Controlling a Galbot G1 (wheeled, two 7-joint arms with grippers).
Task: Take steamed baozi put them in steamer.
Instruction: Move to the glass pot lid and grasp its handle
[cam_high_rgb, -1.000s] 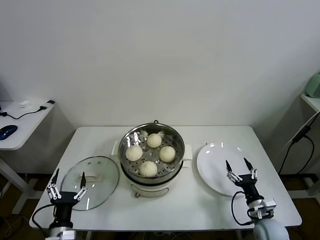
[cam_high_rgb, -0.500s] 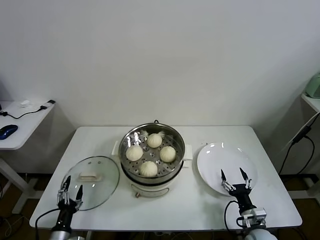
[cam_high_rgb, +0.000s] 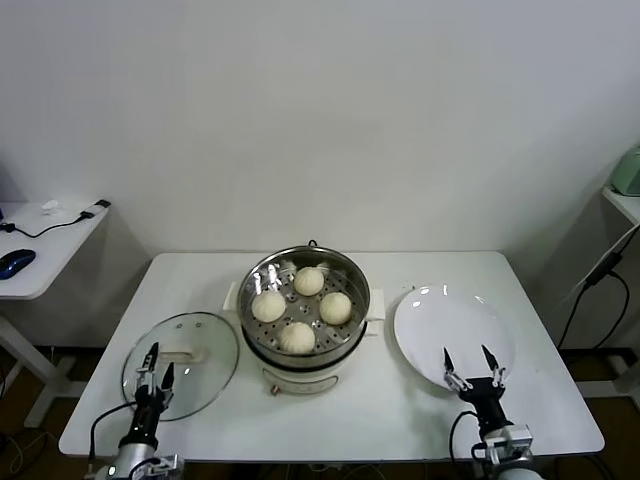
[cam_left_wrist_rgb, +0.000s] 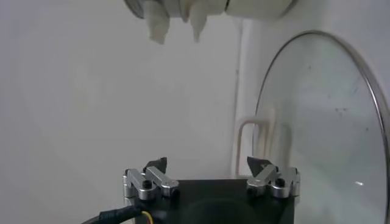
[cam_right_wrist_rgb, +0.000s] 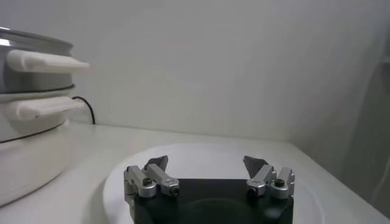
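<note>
In steamer (cam_high_rgb: 305, 345): four baozi (cam_high_rgb: 297, 337); left gripper (cam_high_rgb: 155, 364), right gripper (cam_high_rgb: 470, 365) spread.

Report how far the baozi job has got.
Done: all four steamed baozi sit in the steamer, and the plate is bare. In hand: nothing; left gripper and right gripper are low, open, empty. Left: nothing visible; glass lid lies beside the steamer.
</note>
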